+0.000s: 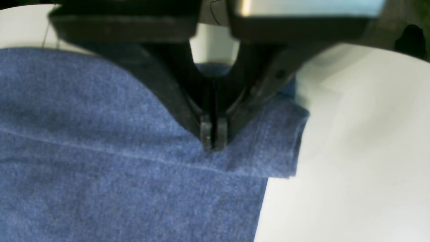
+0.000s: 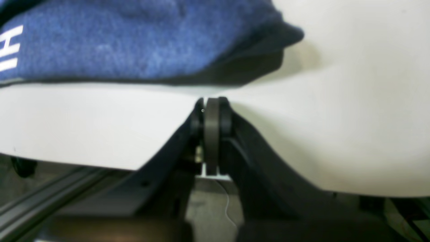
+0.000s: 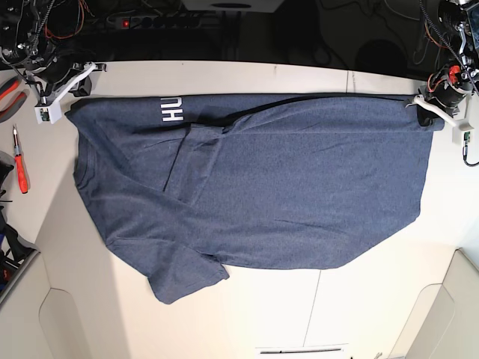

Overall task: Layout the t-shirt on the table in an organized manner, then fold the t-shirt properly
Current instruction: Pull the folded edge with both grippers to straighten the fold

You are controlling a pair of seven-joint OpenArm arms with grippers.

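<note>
The dark blue t-shirt lies spread wide across the cream table, white lettering near its far edge and one sleeve pointing to the near side. My left gripper is shut and empty above the t-shirt at a doubled-over hem corner, with bare table just beside it. In the base view the left gripper sits at the shirt's far right corner. My right gripper is shut and holds nothing, hanging above the table a little short of the t-shirt. The right gripper stands off the shirt's far left corner.
A red-handled screwdriver and red pliers lie on the table's left side. Cables and a power strip run behind the far edge. A thin seam crosses the near part of the table.
</note>
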